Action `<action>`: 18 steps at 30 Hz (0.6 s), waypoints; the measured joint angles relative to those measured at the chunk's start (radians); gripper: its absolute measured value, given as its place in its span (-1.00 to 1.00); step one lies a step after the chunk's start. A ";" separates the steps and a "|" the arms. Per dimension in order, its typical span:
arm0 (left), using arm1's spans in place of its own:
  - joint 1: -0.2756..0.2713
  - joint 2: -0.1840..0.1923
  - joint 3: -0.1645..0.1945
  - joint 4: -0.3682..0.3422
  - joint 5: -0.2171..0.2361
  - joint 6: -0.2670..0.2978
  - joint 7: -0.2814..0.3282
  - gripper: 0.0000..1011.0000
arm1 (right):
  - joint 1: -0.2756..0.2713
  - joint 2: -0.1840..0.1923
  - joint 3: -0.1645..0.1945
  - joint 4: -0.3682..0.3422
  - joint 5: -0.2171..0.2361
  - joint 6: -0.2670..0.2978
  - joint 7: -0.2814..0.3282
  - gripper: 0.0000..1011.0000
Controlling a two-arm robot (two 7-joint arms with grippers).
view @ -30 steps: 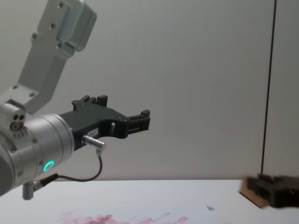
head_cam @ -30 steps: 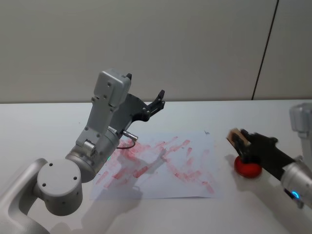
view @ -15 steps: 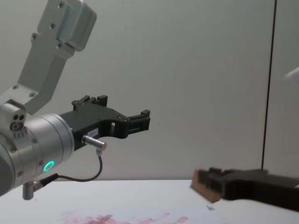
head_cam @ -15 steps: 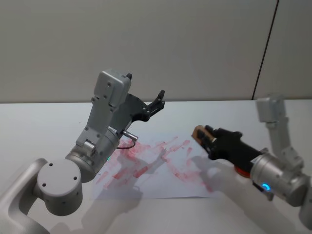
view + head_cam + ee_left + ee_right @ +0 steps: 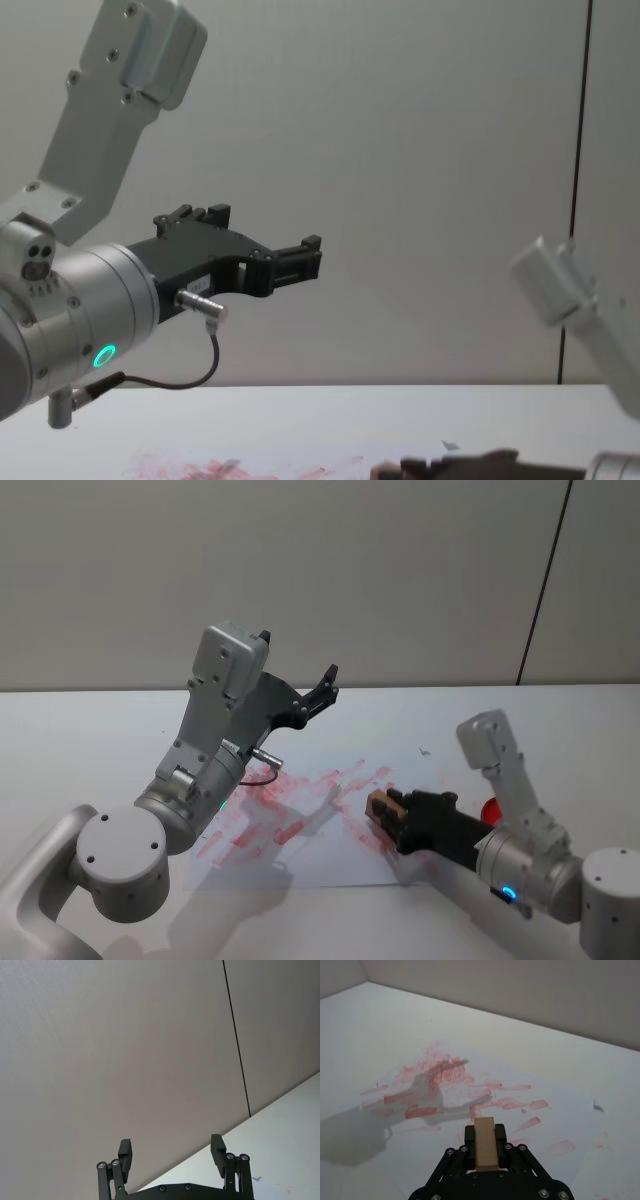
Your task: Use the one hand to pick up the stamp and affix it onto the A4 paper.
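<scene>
Tan wooden stamp block [image 5: 485, 1151], likely rigid and light, is clamped by its sides between black right gripper [image 5: 485, 1133] fingers over the red-smeared white A4 paper [image 5: 320, 868]. The left gripper [image 5: 171, 1150] is parked high, fingers apart.

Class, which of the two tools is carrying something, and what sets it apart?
The right tool, low over the A4 paper, is shut on the stamp; the left tool is raised, open and empty.

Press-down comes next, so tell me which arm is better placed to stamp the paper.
Right, most likely. The right pincer grips the wooden stamp low over the ink-smeared A4 paper. The left pincer is open, empty and raised high above it.
</scene>
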 joint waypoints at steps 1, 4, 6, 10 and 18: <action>0.000 0.000 0.000 0.000 0.000 0.000 0.000 0.98 | 0.001 -0.001 -0.003 0.007 -0.005 0.000 0.001 -0.57; 0.000 0.000 0.000 0.000 0.000 0.000 0.000 0.98 | 0.003 -0.005 -0.011 0.025 -0.024 0.001 0.005 -0.57; 0.000 0.000 0.000 0.000 0.000 0.000 0.000 0.98 | 0.004 -0.007 -0.016 0.037 -0.036 0.000 0.007 -0.58; 0.000 0.000 0.000 0.000 0.000 0.000 0.000 0.98 | 0.006 -0.011 -0.020 0.049 -0.049 -0.007 0.008 -0.57; 0.000 0.000 0.000 0.000 0.000 0.000 0.000 0.98 | 0.008 -0.011 -0.025 0.065 -0.063 -0.016 0.006 -0.57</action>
